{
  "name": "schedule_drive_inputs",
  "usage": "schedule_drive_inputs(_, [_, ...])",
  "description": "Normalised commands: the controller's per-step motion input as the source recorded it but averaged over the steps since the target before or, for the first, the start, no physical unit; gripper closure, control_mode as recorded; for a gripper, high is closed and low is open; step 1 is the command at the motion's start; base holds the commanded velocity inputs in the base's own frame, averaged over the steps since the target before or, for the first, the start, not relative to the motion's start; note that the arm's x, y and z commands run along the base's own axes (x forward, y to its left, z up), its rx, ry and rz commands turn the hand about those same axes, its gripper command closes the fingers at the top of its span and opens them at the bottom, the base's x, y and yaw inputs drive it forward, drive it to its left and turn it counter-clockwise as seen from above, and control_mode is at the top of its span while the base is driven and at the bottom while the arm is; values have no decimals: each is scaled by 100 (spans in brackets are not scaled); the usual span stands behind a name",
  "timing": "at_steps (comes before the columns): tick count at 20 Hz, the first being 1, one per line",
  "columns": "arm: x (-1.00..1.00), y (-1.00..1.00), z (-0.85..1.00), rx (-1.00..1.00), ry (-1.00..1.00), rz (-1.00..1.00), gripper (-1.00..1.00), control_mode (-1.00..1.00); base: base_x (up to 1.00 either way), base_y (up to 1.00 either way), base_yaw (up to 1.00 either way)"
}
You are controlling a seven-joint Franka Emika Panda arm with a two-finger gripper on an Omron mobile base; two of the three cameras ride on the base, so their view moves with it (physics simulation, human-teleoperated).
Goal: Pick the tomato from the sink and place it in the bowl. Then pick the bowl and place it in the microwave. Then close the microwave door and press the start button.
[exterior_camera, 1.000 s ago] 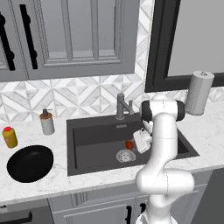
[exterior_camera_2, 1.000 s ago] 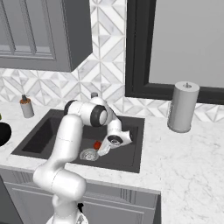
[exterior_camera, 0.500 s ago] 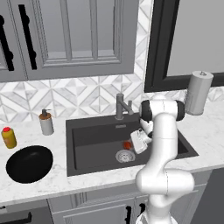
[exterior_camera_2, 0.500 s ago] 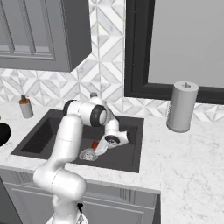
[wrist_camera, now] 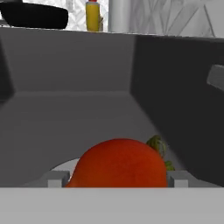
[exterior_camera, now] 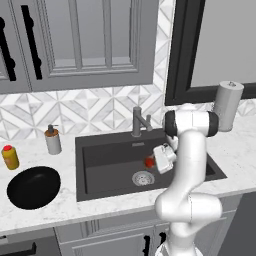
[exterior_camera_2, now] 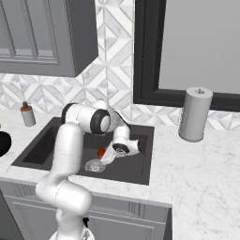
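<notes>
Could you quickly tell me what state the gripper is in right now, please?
Gripper: shut on the small round red-orange tomato, down in the dark-grey sink; a fingertip sits at each side of it.

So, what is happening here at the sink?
The white robot arm has reached down into the sink, and its gripper is at the tomato, with one fingertip on each side of it. The tomato is held just off the sink floor, close to the drain. The fingers already press on it. The black bowl waits on the counter to the left of the sink, with nothing in it, so the tomato is not moved there yet.
</notes>
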Motion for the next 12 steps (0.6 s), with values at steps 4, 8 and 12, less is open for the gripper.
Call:
schedule_drive_inputs(4, [-71, -40, 100, -4, -1, -13, 100, -100, 0, 0, 0])
schedule_drive_inputs(8, [-63, -52, 100, -4, 2, -12, 100, -100, 0, 0, 0])
schedule_drive_inputs(12, [-73, -46, 100, 0, 0, -10, 100, -100, 0, 0, 0])
